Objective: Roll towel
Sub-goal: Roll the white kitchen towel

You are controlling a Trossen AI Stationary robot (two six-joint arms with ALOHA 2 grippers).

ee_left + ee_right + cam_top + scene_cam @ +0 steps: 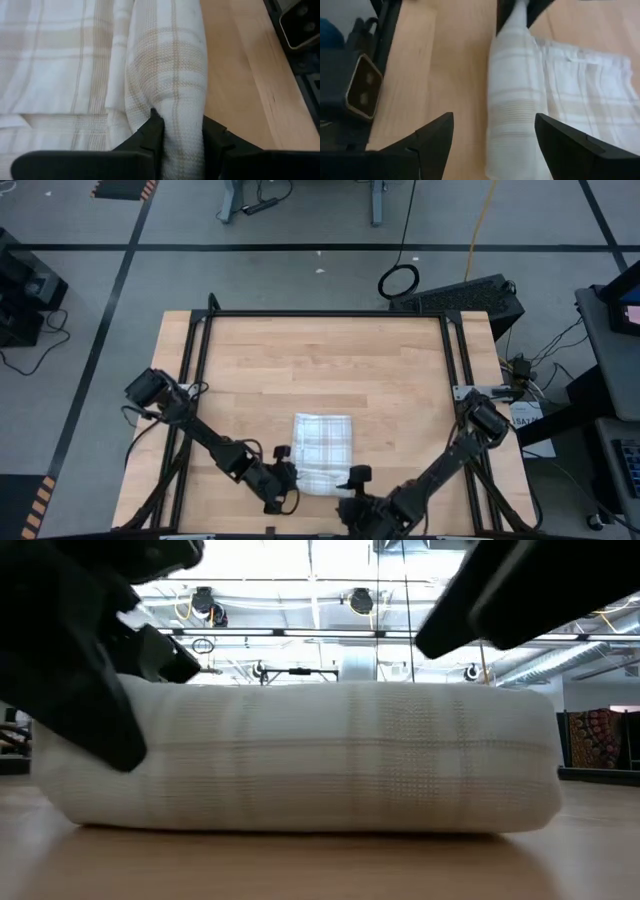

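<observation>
Fingers [150,137] of L gripper [178,145] are clamped on the rolled end of the towel [324,450]; left wrist view shows cloth pinched between both dark tips. R gripper [492,137] stands w/ fingers spread wide, roll lying between them but not touched on either side; right wrist view shows bare wood in the gap beside the cloth.

Position. Towel lies on the table [300,350], near the front edge, roughly midway btwn the two arms. High view: L gripper at the towel's front-left corner, R gripper just off its front-right corner. Both arms reach in from the table's left and right sides.

Form of cloth. Low view shows a thick, rounded bundle w/ plaid lines running across it, resting flat on the wood. Wrist views show this roll running along the front edge only; beyond it a flat stretch of plaid cloth remains spread out, w/ a small white tag [566,59] at its border.

Progress (judgement). Rolling is started, not finished: first turns are made at the front edge, most of the towel is unrolled. Remaining work: carry the roll over the flat part to the far edge, both ends kept level.

Risk (judgement). W/ only one end gripped, roll may skew or loosen at the R end.
</observation>
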